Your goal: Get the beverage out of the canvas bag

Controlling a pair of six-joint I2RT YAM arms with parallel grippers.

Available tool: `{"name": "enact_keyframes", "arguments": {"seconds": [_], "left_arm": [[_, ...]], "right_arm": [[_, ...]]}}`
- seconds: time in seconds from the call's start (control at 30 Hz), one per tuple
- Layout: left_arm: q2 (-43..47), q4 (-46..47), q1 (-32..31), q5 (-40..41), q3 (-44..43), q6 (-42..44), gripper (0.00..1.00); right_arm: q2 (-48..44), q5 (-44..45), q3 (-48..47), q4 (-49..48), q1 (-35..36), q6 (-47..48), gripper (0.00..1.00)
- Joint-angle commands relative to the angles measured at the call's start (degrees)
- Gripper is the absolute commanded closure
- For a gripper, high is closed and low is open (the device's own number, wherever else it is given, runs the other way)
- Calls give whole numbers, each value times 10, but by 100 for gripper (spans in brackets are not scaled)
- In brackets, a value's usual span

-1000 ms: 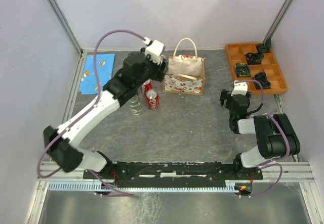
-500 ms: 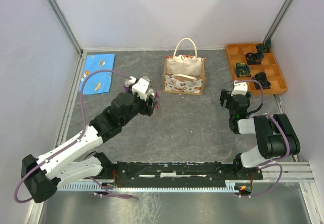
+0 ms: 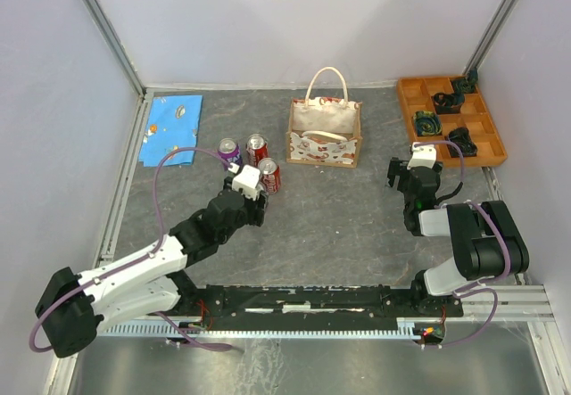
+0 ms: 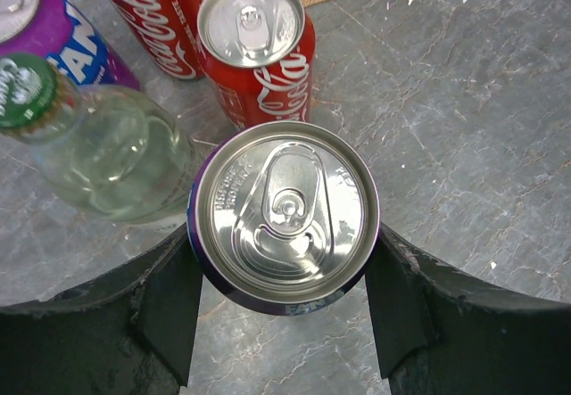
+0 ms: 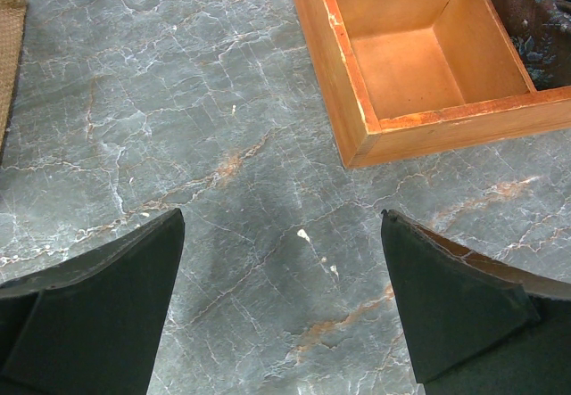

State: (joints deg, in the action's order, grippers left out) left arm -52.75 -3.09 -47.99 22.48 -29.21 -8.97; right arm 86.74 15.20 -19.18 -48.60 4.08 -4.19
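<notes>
The left gripper (image 4: 282, 250) is clamped on a purple soda can (image 4: 284, 212), upright, outside the canvas bag (image 3: 323, 152) and near its left side. The can should probably go straight down and be let go only once its base sits flat. A green-capped bottle (image 4: 116, 150) and a Coca-Cola can (image 4: 259, 43) crowd its left and far sides; bare table (image 4: 464, 127) lies rightward. The right gripper (image 5: 281, 261) hangs open and empty beside the orange tray (image 5: 330, 74).

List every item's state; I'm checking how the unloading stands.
gripped can, upright, unopened.
left end effector, shut on gripped can.
right end effector, open, empty.
canvas bag, upright, mouth open.
nearest red can, upright, unopened.
clear bottle, upright, capped.
</notes>
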Motion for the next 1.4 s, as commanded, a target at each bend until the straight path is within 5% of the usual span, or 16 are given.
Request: {"name": "enact_keyframes", "arguments": {"seconds": [0.0, 0.7, 1.2, 1.3, 1.37], "left_arm": [[18, 150, -1, 20, 28, -35, 97], [-93, 174, -1, -11, 28, -83, 93], [-72, 127, -1, 28, 39, -118, 27], [-65, 118, -1, 38, 37, -118, 0], [-60, 112, -1, 43, 35, -116, 1]], "right_arm": [[0, -3, -17, -14, 0, 8, 1], [0, -3, -17, -14, 0, 8, 1], [0, -3, -17, -14, 1, 8, 1], [0, -4, -16, -14, 0, 8, 1], [0, -3, -16, -14, 1, 8, 1]]}}
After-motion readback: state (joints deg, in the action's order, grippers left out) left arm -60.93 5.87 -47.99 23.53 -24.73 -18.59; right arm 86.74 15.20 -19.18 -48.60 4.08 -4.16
